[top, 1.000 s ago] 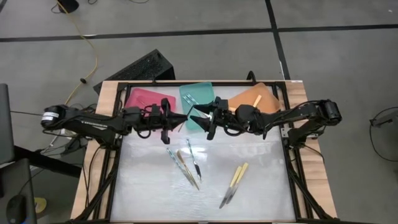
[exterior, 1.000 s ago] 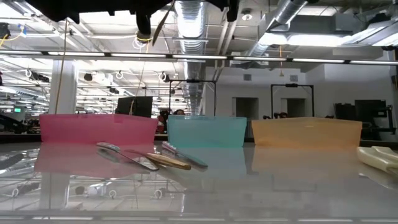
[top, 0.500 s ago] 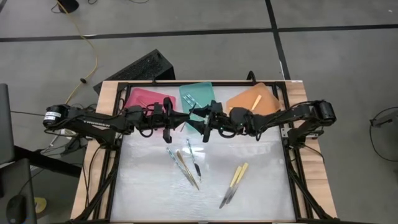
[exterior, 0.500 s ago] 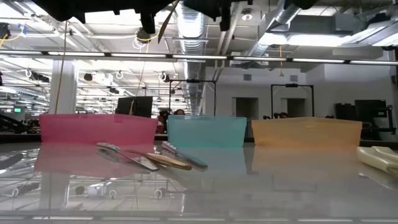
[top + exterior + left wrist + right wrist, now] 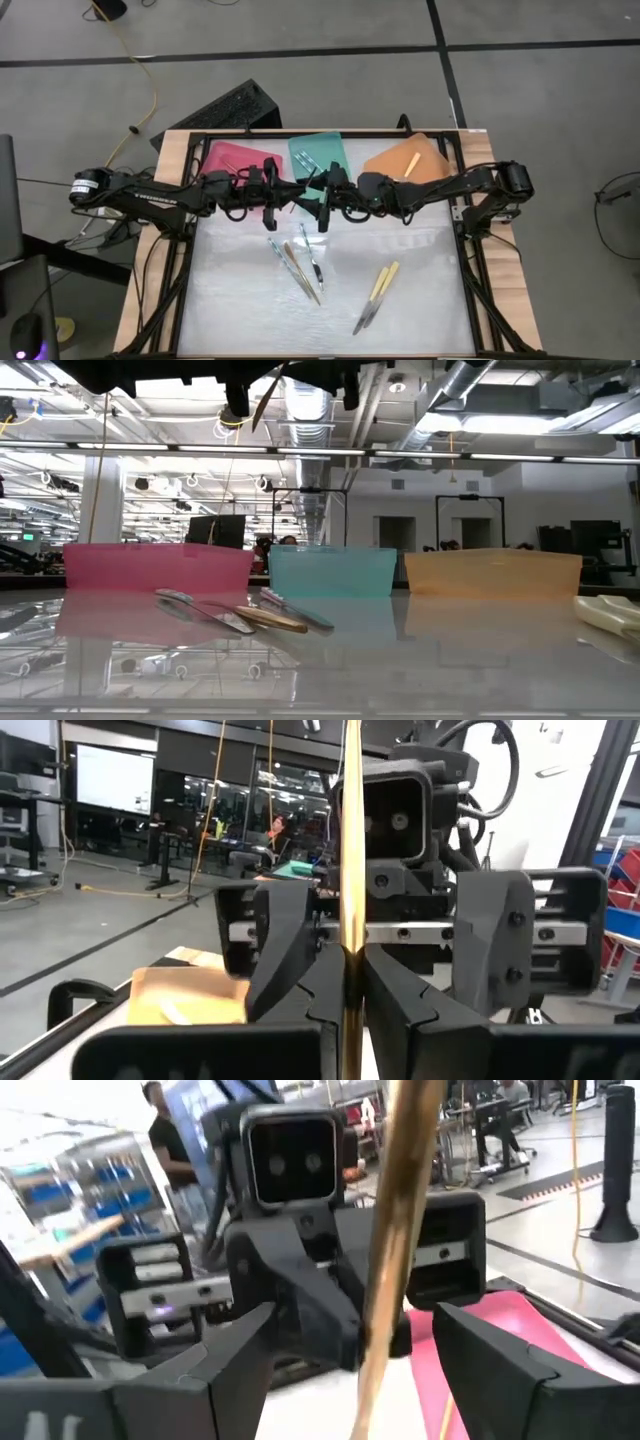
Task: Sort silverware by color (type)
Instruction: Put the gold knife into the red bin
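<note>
Utensil (image 5: 351, 870), tan-handled, is held above the surface (image 5: 420, 300) in front of the teal tray (image 5: 318, 152), pinched upright by the left claw (image 5: 296, 194). Right claw (image 5: 318, 200) faces it, fingers spread either side of the handle. Other silverware (image 5: 300, 262) lies below.

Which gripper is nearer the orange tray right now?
Right. The right gripper hangs open over the table's middle, its arm crossing beside the orange tray. The left gripper sits farther off, by the pink tray, shut on an orange-tan handled utensil.
</note>
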Tool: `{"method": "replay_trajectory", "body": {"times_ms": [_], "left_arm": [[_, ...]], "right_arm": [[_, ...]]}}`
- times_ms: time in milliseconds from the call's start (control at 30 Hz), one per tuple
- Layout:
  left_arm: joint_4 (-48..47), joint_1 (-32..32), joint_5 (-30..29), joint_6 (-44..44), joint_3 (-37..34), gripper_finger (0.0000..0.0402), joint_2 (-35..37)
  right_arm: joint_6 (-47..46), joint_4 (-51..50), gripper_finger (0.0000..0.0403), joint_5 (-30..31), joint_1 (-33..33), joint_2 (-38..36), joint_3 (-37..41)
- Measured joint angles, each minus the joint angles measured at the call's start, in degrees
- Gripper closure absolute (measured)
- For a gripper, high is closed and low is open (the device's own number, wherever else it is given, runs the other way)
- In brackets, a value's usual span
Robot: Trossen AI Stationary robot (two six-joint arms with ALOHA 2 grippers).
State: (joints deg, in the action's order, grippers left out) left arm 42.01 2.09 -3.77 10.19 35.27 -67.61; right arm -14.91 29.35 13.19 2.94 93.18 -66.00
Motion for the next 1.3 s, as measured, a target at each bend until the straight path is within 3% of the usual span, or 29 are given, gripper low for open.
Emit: {"method": "replay_trajectory", "body": {"times_ms": [467,633,933,1300], "left_arm": [[-0.24,0.00,-2.08,-0.65,0.00,0.0391,0.00],[-0.12,0.00,-2.32,-0.76,0.00,0.0391,0.00],[-0.34,0.07,-3.12,-1.13,0.00,0.0391,0.00],[-2.61,0.02,-5.03,0.55,0.00,0.0387,0.02]], "right_arm": [[1.88,-0.36,0.0133,-1.11,-1.62,-3.56,-0.15],[1.87,-0.77,0.0194,-1.33,-1.67,-3.37,-0.09],[3.26,-2.51,0.0379,-2.01,-2.34,-3.38,-0.09],[4.28,-4.00,0.0380,-2.94,-3.07,-3.38,-0.09]]}}
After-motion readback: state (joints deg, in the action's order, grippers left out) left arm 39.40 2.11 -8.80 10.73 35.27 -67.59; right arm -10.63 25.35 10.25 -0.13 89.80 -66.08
